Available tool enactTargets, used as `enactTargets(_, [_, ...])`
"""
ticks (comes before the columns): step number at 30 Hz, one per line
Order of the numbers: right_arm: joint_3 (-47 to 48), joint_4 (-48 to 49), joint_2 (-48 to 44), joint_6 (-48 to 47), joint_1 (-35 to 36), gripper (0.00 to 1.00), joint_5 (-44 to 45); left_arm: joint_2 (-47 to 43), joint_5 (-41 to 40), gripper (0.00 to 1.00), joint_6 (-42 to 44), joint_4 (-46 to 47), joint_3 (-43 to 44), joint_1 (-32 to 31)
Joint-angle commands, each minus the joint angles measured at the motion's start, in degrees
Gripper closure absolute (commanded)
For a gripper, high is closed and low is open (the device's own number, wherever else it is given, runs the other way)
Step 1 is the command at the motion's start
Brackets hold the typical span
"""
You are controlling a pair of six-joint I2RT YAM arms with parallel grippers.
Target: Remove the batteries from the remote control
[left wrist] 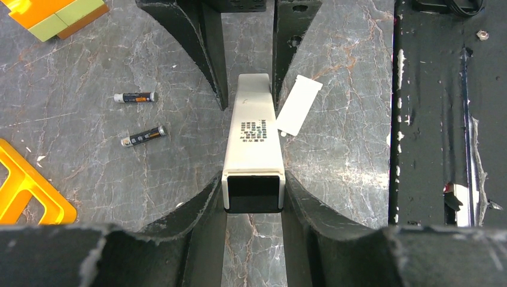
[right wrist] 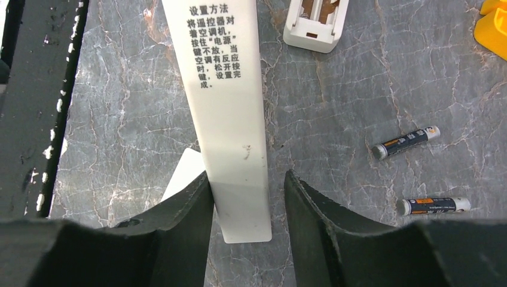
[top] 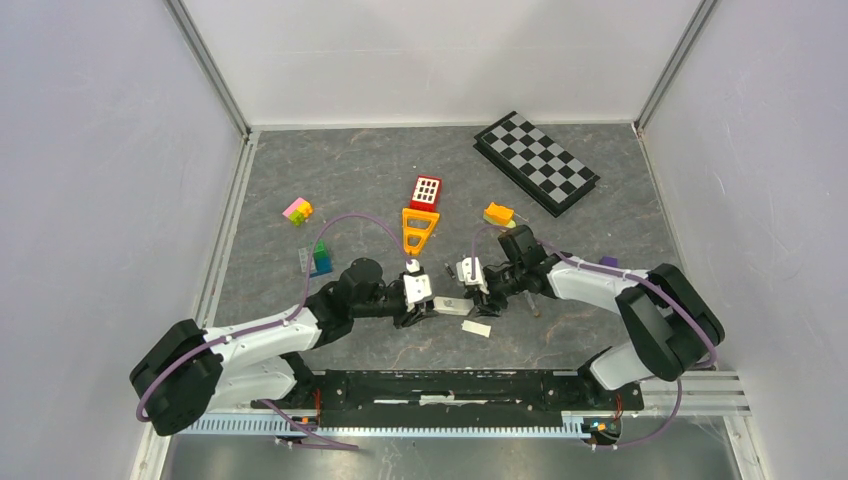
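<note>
Batteries [left wrist: 136, 97] slim, dark, orange-banded (both lying loose)

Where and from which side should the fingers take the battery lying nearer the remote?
Grip the battery at the middle of its dark body, straight from above, one finger on each long side. It is a slim cylinder lying flat on the table, with bare surface around it and the other battery apart.

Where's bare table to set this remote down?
Bare: the back-left stretch between the pink-and-yellow block and the red gridded block; also right, between the black-and-white checkerboard and the right arm. Crowded: centre, around the white remote, flat white cover, slim dark batteries.
</note>
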Motion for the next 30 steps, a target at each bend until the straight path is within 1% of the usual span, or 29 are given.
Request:
enactTargets(1, [2.04,0.22,-1.93,1.03,-0.41,0.51,-0.45,-0.24,0.03,0.98,2.96,-0.22,2.18,-0.25])
enactTargets(2, [1.92,0.22,-2.56,1.08,-0.52,0.55,-0.42,-0.18,-0.06,0.98,3.14,-0.5,2.32,-0.25])
enactTargets(4, [1.7,0.22,-3.67,1.42,-0.8,0.58,-0.73,0.06,-0.14,0.98,3.48,-0.95,2.41,-0.25])
enactTargets(9, [0.85,0.15,-5.76,2.36,-1.71,0.62,-1.32,0.53,-0.53,0.98,4.09,-1.82,2.8,-0.33])
enactTargets(11, [0.92,0.12,-6.17,2.35,-2.44,0.72,-2.44,0.62,-0.76,0.98,4.15,-1.94,2.81,-0.33])
enactTargets(19, [1.5,0.18,-6.19,6.14,-4.09,0.74,-4.82,0.66,-1.43,0.98,4.67,-3.36,3.16,-0.42])
enactTargets(23, [1.71,0.1,-5.45,10.61,-5.16,0.73,-9.95,0.68,-1.56,0.98,4.74,-3.5,3.25,-0.42])
enactTargets(24, [1.8,0.18,-4.93,11.32,-5.31,0.73,-11.17,0.9,-1.6,0.98,4.71,-3.51,3.25,-0.42])
enactTargets(26, [1.57,0.22,-4.0,11.57,-5.55,0.78,-12.53,1.16,-1.47,0.98,4.68,-3.55,3.41,-0.42])
enactTargets(28, [1.22,0.19,-3.35,11.38,-5.54,0.83,-11.34,1.34,-1.41,0.98,4.64,-3.51,3.51,-0.42])
enactTargets(30, [1.15,0.2,-3.35,11.84,-5.55,0.84,-8.5,1.4,-1.44,0.98,4.67,-3.5,3.51,-0.43])
